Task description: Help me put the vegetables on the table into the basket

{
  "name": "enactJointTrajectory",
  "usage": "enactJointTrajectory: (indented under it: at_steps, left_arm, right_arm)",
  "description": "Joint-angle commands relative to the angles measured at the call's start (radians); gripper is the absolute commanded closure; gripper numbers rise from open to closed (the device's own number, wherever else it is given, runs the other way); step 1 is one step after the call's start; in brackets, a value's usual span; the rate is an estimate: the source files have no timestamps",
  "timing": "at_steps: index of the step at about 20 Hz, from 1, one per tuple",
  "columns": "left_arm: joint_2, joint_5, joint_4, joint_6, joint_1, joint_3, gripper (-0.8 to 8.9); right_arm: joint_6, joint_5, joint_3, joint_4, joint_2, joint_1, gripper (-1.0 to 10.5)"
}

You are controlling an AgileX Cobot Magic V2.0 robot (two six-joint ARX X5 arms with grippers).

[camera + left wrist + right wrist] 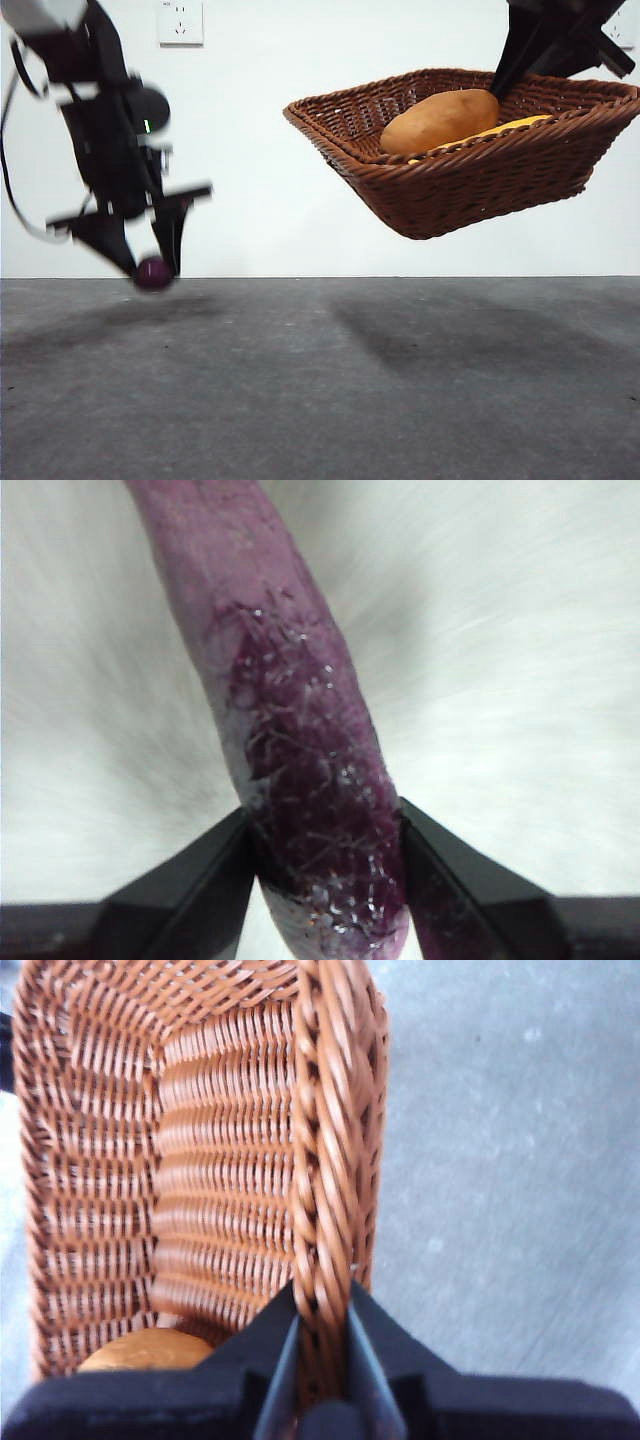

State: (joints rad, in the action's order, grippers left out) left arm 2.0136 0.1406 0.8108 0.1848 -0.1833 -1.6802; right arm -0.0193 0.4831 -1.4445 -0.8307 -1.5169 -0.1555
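Front view | left gripper fingers clamp eggplant lower left | right gripper fingers pinch basket rim upper right | you: carry eggplant over rim before release

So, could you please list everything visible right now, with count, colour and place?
basket: one, reddish-brown wicker, held tilted in the air above the table
potato: one, brown-orange, inside the basket
corn: one, yellow, in the basket beside the potato
eggplant: one, dark purple, off the table
table: one, dark grey
sockets: two, white, on the wall
left pincer: black, shut on the eggplant
right pincer: black, clamping the basket rim
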Motion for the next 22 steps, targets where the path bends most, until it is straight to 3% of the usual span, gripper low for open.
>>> enactJointTrajectory:
  at_steps: [1,5,11,15,20,22]
  left_arm:
    - [-0.128,0.048,0.004,-0.106,0.010,0.003,8.21]
    - [-0.368,0.184,0.101,-0.200,-0.020,0.003,8.21]
    - [-0.486,0.248,0.148,-0.184,-0.298,0.007,8.22]
    - [-0.436,0.226,0.026,-0.051,-0.451,0.074,8.22]
    - [-0.299,0.235,-0.094,0.116,-0.503,0.108,8.22]
    - [-0.253,0.282,-0.131,0.189,-0.502,0.108,8.22]
  right_arm:
    - [0.068,0.007,0.066,0.060,0.002,-0.001,9.6]
    - [0.190,0.006,0.204,0.217,0.002,-0.017,9.6]
    - [0.328,-0.040,0.352,0.410,0.002,-0.108,9.6]
    - [0.360,-0.031,0.363,0.441,0.002,-0.114,9.6]
    - [0.354,-0.026,0.363,0.437,0.002,-0.114,9.6]
    - [0.347,-0.027,0.363,0.436,0.002,-0.114,9.6]
